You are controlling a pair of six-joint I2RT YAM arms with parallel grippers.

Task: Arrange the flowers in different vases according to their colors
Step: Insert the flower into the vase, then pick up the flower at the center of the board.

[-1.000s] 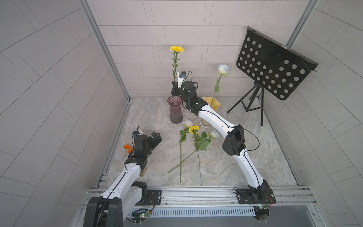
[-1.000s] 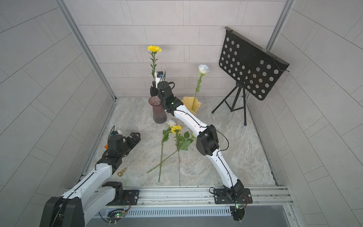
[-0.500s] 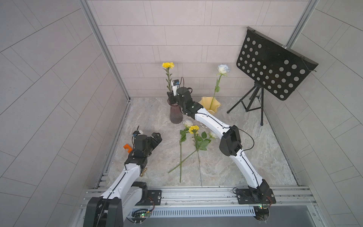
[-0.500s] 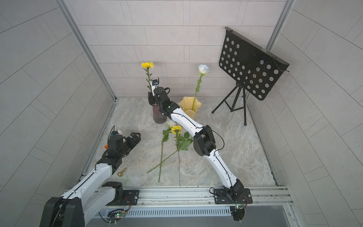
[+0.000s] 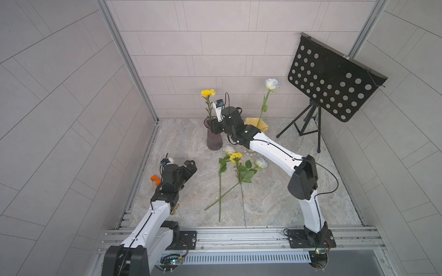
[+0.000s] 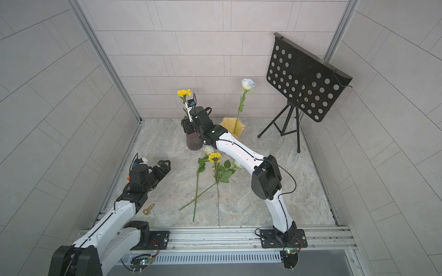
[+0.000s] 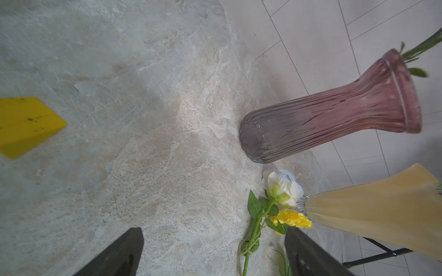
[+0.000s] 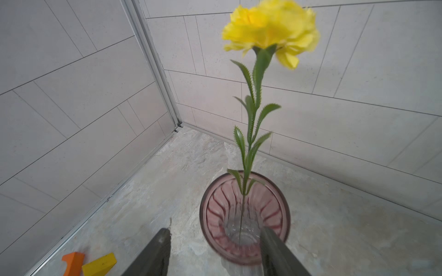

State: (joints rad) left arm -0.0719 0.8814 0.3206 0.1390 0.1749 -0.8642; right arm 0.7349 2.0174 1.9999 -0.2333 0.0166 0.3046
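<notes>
1 yellow flwr [image 8: 270, 26] in purple vase [image 8: 216, 205] | r claw [image 8: 215, 230] spread, empty

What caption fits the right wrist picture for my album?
Yellow flower standing in the purple vase, right gripper open.

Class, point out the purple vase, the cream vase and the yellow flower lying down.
purple vase [image 5: 214, 142]: a top view, lower body.
cream vase [image 7: 370, 210]: left wrist view, side wall.
lying yellow flower [image 5: 236, 157]: a top view, flower head.

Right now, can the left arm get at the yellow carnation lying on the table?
Probably yes: the left hand is open and only a white rose lies between it and the yellow carnation.
</notes>
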